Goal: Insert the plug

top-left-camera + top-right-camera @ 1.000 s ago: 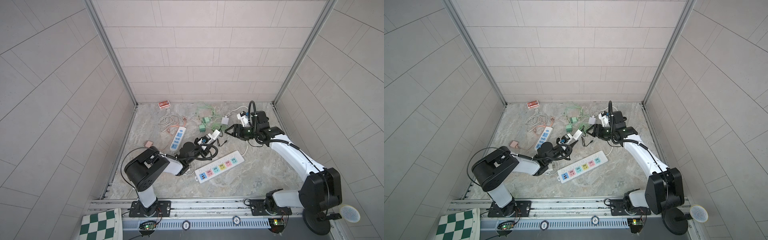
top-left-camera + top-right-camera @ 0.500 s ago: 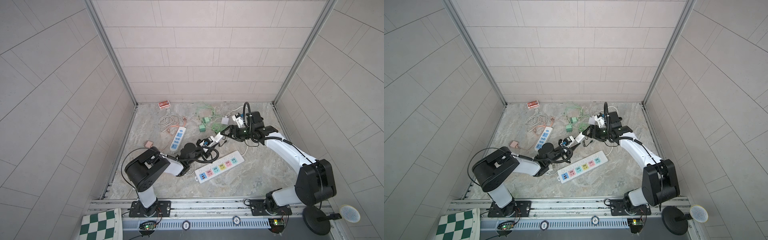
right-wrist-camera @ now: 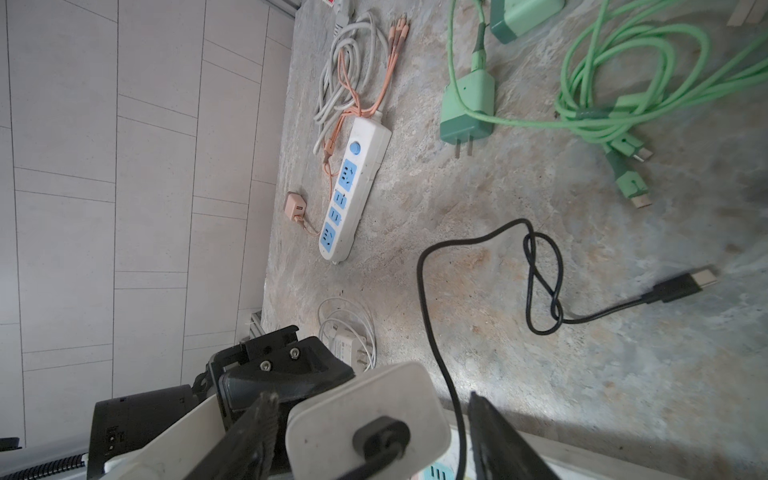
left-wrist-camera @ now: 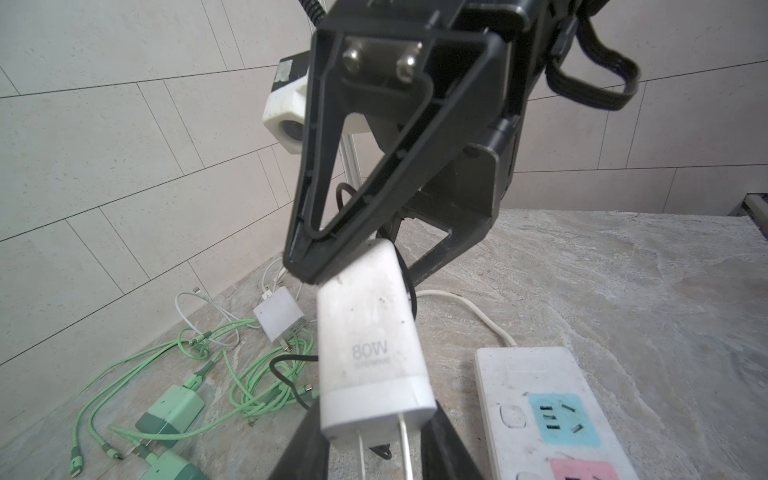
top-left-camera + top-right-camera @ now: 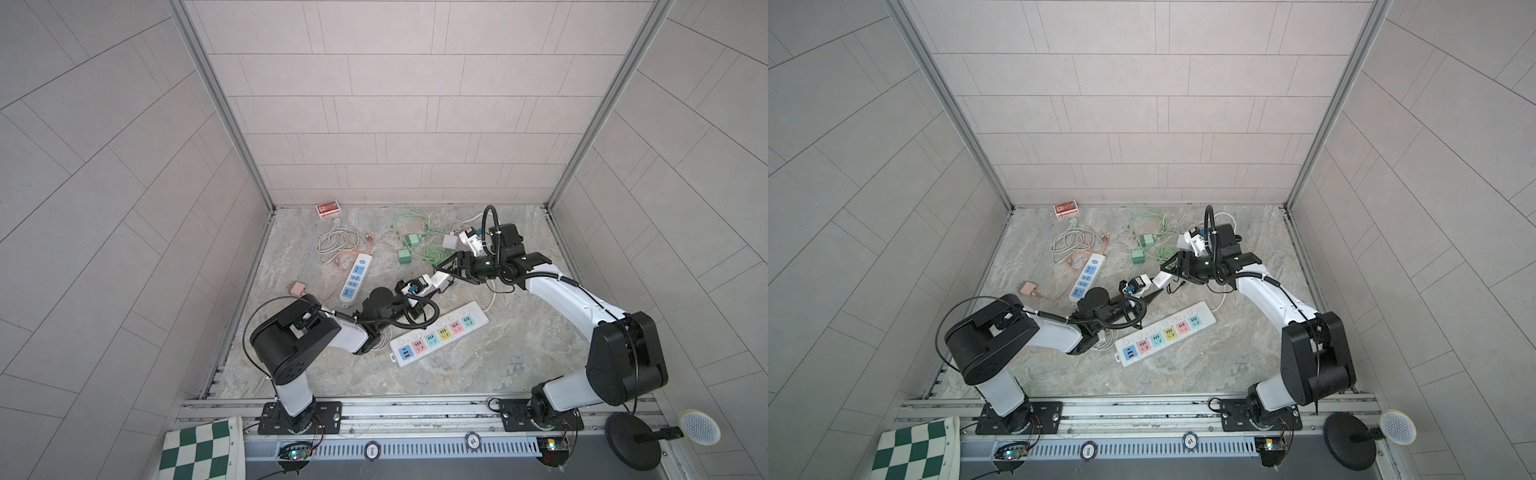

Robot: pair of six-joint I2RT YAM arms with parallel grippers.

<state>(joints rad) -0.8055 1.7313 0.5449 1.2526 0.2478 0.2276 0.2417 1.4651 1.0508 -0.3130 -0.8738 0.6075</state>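
Note:
The plug (image 4: 370,353) is a white 80W charger with two prongs and a black cable (image 3: 424,291). It is held above the floor in both top views (image 5: 439,278) (image 5: 1160,279). My left gripper (image 4: 376,449) is shut on its prong end, one finger on each side. My right gripper (image 3: 370,399) is open around the cable end (image 3: 365,419), with a gap showing on one side. A white power strip with coloured sockets (image 5: 440,332) (image 4: 552,415) lies just below and in front of the plug.
A blue-socket power strip (image 5: 356,277) lies to the left, by coiled white and orange cables (image 5: 332,245) and a pink charger (image 5: 297,287). Green chargers (image 5: 405,255), green cables (image 3: 623,83) and a white charger (image 5: 449,241) lie at the back. A red box (image 5: 328,208) sits by the wall.
My right gripper has come slightly leftward from just beside the plug and now brackets its cable end. The left gripper has kept its hold with little movement.

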